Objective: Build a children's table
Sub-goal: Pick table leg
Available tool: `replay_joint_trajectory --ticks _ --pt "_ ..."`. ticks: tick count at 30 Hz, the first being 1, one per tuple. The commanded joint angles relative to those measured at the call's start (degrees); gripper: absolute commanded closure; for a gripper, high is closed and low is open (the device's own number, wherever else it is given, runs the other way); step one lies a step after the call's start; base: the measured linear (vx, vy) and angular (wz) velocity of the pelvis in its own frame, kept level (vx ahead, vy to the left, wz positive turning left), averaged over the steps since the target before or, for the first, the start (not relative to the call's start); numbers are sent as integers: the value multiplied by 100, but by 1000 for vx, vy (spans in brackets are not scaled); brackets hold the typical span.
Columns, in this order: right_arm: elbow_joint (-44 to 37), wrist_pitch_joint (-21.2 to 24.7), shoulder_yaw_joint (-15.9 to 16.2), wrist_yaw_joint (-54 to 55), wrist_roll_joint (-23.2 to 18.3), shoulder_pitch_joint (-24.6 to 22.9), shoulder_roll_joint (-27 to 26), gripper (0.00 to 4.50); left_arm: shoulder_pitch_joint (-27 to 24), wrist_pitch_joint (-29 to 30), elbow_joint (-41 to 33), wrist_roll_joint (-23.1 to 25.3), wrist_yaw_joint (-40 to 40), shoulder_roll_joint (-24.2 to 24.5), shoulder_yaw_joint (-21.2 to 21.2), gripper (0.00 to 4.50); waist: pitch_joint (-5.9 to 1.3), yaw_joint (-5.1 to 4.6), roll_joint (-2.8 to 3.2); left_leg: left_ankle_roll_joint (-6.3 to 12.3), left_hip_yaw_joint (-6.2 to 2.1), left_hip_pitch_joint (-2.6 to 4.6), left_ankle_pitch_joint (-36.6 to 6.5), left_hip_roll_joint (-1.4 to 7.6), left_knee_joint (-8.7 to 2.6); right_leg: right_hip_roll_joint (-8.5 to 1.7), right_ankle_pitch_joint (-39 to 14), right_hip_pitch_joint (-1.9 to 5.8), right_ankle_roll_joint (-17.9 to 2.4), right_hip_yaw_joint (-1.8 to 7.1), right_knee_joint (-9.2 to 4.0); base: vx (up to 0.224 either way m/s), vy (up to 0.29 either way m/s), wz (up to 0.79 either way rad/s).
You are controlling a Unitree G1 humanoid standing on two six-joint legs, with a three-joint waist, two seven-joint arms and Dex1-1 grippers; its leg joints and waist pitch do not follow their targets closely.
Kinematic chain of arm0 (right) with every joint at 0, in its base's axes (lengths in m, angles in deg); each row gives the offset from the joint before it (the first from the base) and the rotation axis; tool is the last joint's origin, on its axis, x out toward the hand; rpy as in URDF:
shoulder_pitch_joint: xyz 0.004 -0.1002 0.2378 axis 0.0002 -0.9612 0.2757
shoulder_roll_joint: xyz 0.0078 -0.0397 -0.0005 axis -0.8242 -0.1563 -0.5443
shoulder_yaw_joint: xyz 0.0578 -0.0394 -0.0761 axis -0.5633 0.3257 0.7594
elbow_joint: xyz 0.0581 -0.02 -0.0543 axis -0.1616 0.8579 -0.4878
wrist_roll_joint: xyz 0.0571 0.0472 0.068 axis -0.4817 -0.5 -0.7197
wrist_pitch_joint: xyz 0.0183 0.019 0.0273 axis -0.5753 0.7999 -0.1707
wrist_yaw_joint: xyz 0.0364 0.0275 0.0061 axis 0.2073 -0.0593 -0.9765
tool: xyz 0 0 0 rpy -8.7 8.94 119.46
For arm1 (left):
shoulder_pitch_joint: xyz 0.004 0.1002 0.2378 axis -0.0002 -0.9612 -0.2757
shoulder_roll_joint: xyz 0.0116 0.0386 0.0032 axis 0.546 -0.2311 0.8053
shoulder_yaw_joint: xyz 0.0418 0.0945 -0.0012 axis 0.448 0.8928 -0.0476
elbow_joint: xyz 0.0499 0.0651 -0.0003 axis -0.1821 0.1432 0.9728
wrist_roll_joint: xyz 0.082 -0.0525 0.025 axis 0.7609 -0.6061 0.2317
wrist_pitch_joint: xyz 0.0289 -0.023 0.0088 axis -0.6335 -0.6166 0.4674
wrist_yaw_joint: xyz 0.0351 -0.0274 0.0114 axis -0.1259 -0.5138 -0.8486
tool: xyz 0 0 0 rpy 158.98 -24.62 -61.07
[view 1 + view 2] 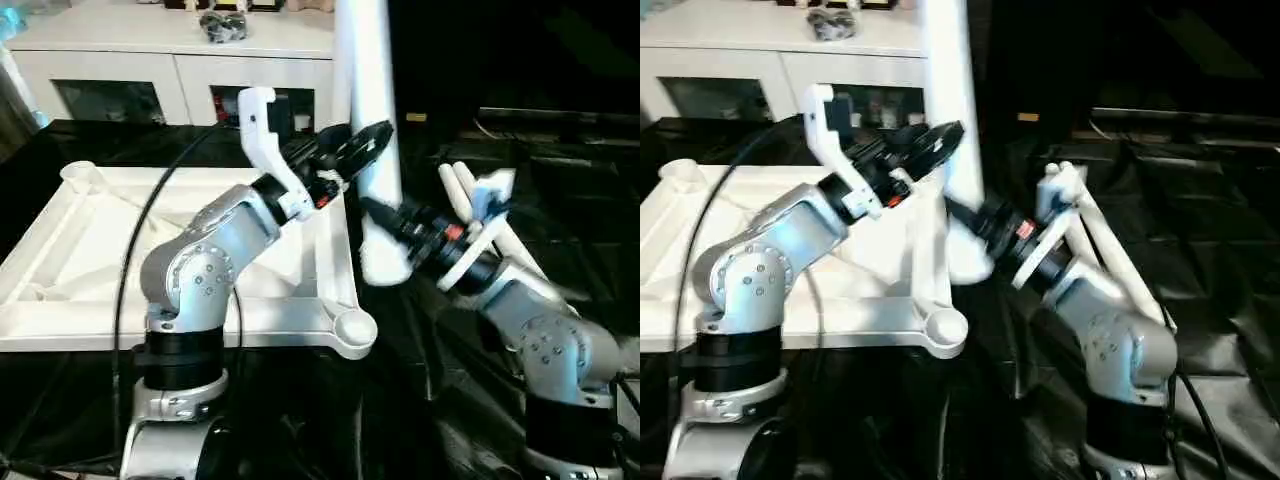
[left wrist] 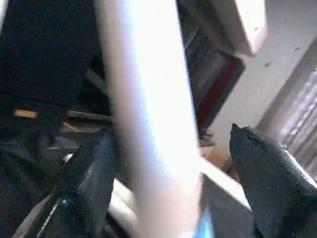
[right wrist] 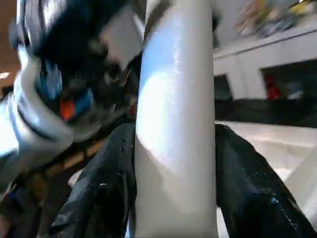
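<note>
I have one leg (image 1: 372,150) upright just beside the upturned tabletop (image 1: 60,250), pinched in my right gripper (image 3: 174,163) with my left gripper (image 2: 171,173) spread loosely round it, while its visible corner sockets (image 1: 355,328) look empty, so seating seems left.

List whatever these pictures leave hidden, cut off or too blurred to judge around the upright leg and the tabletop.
- The top of the long tapered white tube leg: cut off by the upper edge in both eye views.
- The white plastic rectangular tabletop: the left arm covers part of its underside.
- The left gripper: motion blur hides whether its fingers touch the leg.
</note>
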Motion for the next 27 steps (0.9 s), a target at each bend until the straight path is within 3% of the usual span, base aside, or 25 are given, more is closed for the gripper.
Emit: replay_joint_trajectory --ticks 1,6,7,16,27 --pt "-141 -122 107 -102 44 7 78 261 87 101 -91 -165 66 -28 -55 62 -375 9 -41 59 -30 23 -763 110 -342 -337 -1032 317 -919 209 -505 0 0 0" --pt "-65 -267 318 -133 178 -10 181 261 109 170 -72 -165 209 -82 -114 62 -378 14 -64 80 -38 15 -678 112 -342 -335 -1027 317 -836 202 -502 0 0 0" --pt "-50 -291 343 -128 192 -9 192 261 128 172 -34 -155 288 -97 -145 92 -375 11 -58 90 -36 15 -675 110 -343 -337 -1018 315 -837 205 -507 0 0 0" --pt "39 -491 625 -26 327 17 259 261 223 30 281 -76 804 -140 -365 164 -377 7 -60 109 -38 12 -641 107 -338 -334 -926 315 -826 203 -511 0 0 0" --pt "-8 -658 988 215 608 74 344 261 311 -116 393 75 1147 -111 -347 255 -402 10 -52 182 -45 -12 -429 117 -320 -342 -333 336 -1011 194 -447 0 0 0"
